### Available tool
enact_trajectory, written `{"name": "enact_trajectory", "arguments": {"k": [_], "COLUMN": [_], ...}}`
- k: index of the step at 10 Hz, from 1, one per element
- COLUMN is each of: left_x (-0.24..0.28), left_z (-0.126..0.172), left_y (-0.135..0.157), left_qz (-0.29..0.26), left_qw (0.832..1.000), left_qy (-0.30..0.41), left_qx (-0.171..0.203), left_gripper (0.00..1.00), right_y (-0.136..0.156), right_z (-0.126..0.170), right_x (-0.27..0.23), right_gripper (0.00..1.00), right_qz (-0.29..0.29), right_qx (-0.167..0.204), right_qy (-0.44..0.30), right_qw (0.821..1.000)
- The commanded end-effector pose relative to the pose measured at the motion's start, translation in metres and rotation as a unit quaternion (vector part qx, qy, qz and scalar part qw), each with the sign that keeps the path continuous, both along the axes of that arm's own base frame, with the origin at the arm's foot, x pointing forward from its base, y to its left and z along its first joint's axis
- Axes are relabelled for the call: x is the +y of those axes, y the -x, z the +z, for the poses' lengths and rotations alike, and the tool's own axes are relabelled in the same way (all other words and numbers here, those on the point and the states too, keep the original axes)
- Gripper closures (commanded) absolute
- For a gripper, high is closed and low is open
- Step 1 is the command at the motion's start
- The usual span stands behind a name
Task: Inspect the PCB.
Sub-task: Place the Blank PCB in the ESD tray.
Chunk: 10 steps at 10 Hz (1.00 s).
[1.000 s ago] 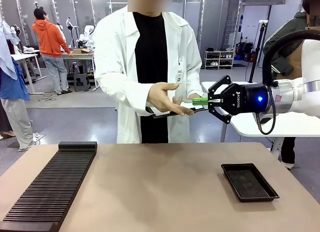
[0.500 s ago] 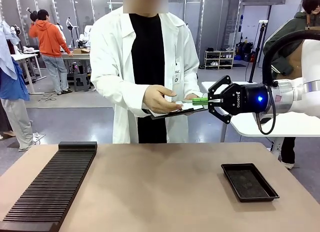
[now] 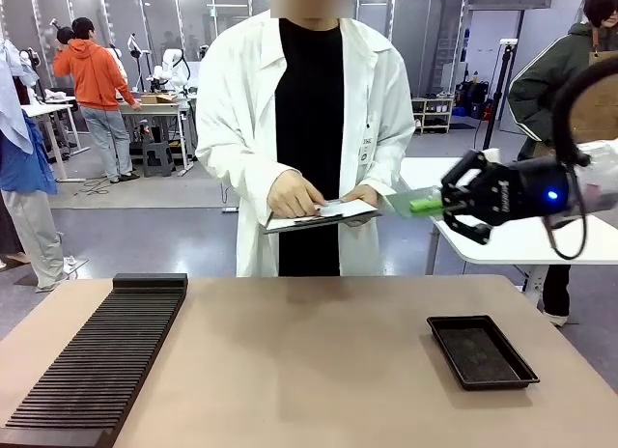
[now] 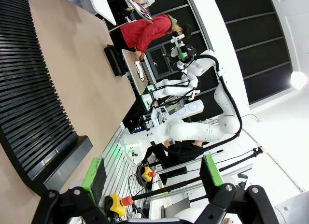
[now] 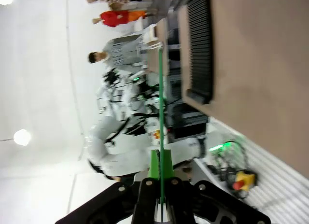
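My right gripper [image 3: 430,205] has its fingers clamped on the PCB [image 3: 404,201], held in the air above the tabletop [image 3: 309,371], near the clipboard [image 3: 333,214] (the person's hand [image 3: 294,192] rests on it). My left gripper [image 4: 152,178] has its fingers spread and empty. I judge inspection is under way; next, likely a level carry down to the tray [image 3: 521,373].

A light-brown tabletop [image 3: 309,371] carries a long black ribbed rack [image 3: 97,361] along its left side and a shallow black tray [image 3: 481,351] on its right, set slightly askew; the two lie well apart with bare surface between them. At the far side stands a person in a white lab coat [image 3: 241,120] over a black top, with a clipboard [image 3: 319,214] of white paper held roughly level at waist height. Farther back, a person in an orange hoodie [image 3: 97,76] stands by a workbench on the left, and a white table [image 3: 541,247] stands on the right.
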<state>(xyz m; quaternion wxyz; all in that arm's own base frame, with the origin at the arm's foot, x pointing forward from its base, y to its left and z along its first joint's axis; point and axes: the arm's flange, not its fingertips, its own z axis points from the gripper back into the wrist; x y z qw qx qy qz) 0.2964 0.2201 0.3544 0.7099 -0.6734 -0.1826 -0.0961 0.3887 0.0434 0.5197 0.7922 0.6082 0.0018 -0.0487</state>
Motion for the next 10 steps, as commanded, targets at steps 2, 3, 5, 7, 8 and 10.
{"name": "enact_trajectory", "arguments": {"k": [2, 3, 5, 7, 8, 10], "left_x": [0.001, 0.001, 0.001, 0.001, 0.001, 0.001], "left_z": [0.003, 0.003, 0.003, 0.003, 0.003, 0.003], "left_y": [0.001, 0.001, 0.001, 0.001, 0.001, 0.001], "left_qz": [0.0, 0.0, 0.0, 0.0, 0.0, 0.0], "left_qw": [1.0, 1.0, 1.0, 1.0, 1.0, 1.0], "left_qy": [-0.006, -0.006, -0.006, -0.006, -0.006, -0.006], "left_qx": [-0.003, -0.003, -0.003, -0.003, -0.003, -0.003], "left_gripper": [0.0, 0.0, 0.0, 0.0, 0.0, 0.0], "right_y": [0.006, 0.002, -0.014, -0.03, -0.039, -0.052], "right_z": [-0.049, -0.066, -0.097, -0.135, -0.149, -0.177], "right_x": [-0.044, -0.057, -0.085, -0.106, -0.115, -0.12], "right_gripper": [0.97, 0.97, 0.97, 0.97, 0.97, 0.97], "right_qz": [-0.017, -0.022, -0.037, -0.032, -0.039, -0.059], "right_qx": [-0.052, -0.065, -0.083, -0.046, -0.034, -0.011], "right_qy": [0.04, 0.052, 0.055, 0.106, 0.116, 0.164], "right_qw": [0.998, 0.996, 0.994, 0.993, 0.992, 0.985]}}
